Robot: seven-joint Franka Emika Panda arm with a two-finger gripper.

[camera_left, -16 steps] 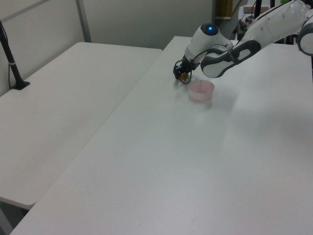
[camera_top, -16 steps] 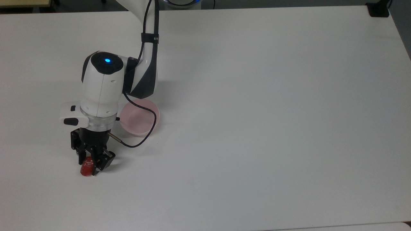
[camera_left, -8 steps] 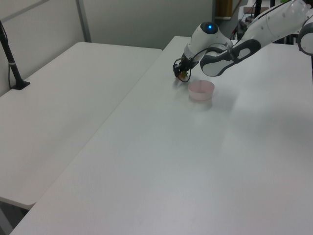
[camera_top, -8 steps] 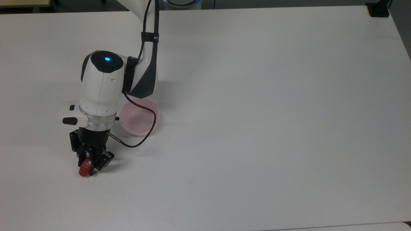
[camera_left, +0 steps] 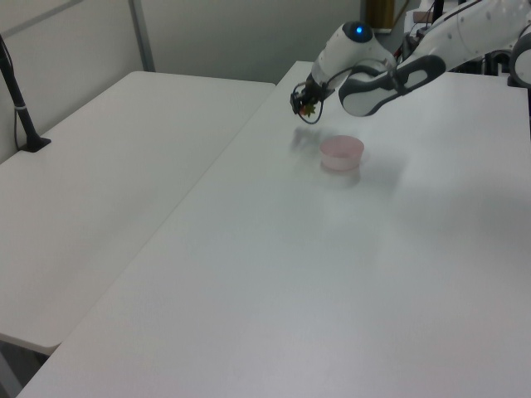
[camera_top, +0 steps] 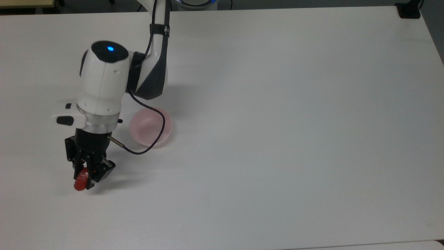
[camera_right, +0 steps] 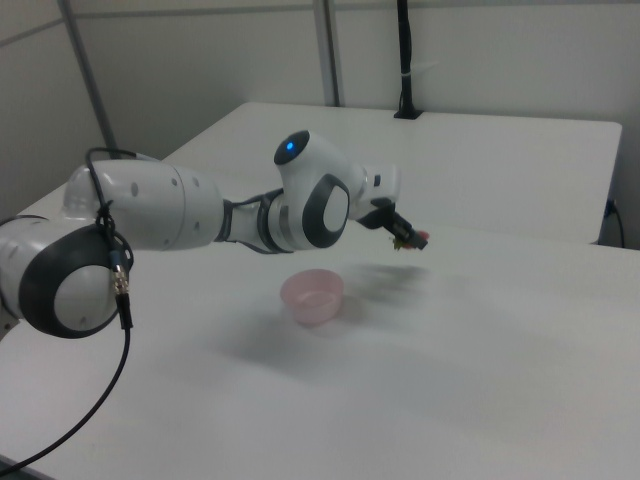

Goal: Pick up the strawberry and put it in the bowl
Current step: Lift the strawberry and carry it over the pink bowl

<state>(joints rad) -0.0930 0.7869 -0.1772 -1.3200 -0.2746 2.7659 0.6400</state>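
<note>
The strawberry (camera_top: 80,182) is held clamped in the claw (camera_top: 86,177), with its red tip poking out past the black fingers (camera_top: 98,172). Compared with a second ago, it has been lifted clear of the desk (camera_top: 277,121); in the right view it is seen hanging in the air above the surface, and a soft shadow is cast below it. The pick is therefore judged done, and the carry to the bowl (camera_top: 150,126) is what remains. The bowl is seen nearby, to the top view's right of the claw, apparently with nothing in it. The strawberry is small, glossy and rounded; the bowl is pale pink, round, smooth inside and thin-rimmed. The desk is plain, matte white.
</note>
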